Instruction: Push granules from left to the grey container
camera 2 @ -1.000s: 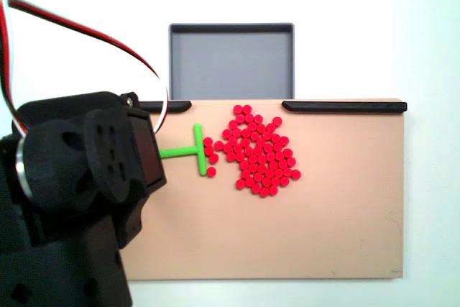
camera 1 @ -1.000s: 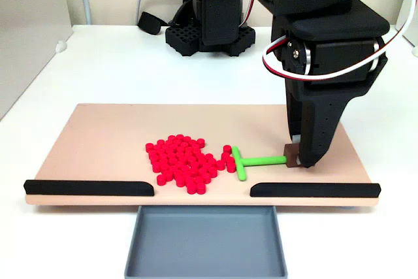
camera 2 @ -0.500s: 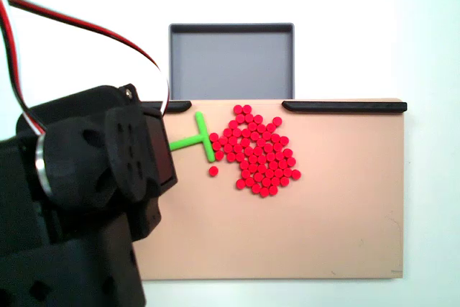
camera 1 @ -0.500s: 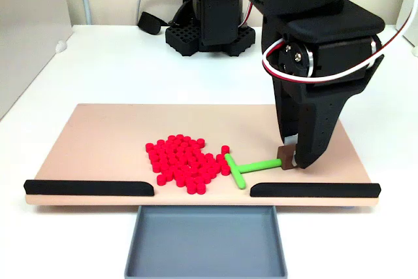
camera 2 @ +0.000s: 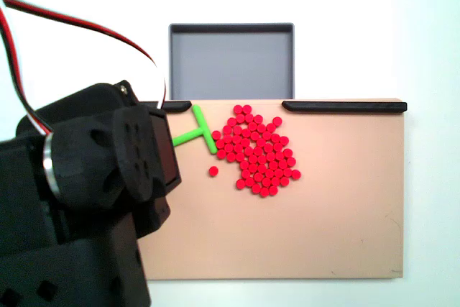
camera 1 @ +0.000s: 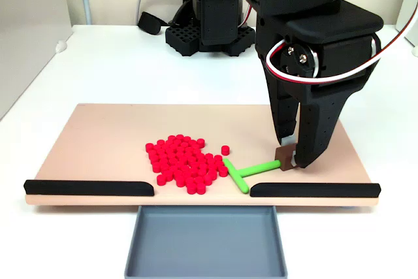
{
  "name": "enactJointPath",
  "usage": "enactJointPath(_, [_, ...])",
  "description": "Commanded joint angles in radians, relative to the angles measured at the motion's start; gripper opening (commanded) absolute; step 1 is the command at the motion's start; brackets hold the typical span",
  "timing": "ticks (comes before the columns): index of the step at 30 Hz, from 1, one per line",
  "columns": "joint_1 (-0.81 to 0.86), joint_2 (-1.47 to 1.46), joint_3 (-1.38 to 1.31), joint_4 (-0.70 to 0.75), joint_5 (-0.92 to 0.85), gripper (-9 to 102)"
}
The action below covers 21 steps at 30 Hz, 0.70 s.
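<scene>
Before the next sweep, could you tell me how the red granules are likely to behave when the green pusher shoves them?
The granules are loose, separate short cylinders, so they will probably scatter rather than move as one block. One stray pellet already sits apart from the pile. They lie flat on the smooth tan board, so they should slide rather than roll. The narrow green pusher may let some slip past its ends.

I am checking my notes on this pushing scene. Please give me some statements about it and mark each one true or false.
1. The grey container already holds several granules. False: it is empty.
2. The gripper holds the brown end of the green T-shaped pusher. True.
3. One granule lies apart from the main pile of granules. True.
4. The pusher's crossbar is on the far side of the pile from the gripper. False: it sits between the gripper and the pile.
5. Two black strips line the board edge nearest the container. True.
</scene>
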Motion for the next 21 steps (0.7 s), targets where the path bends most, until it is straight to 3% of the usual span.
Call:
enactJointPath(1, [0.018, -0.003, -0.006, -0.006, -0.021, 0])
enactJointPath(21, [0.048, -0.015, -0.015, -0.006, -0.103, 0])
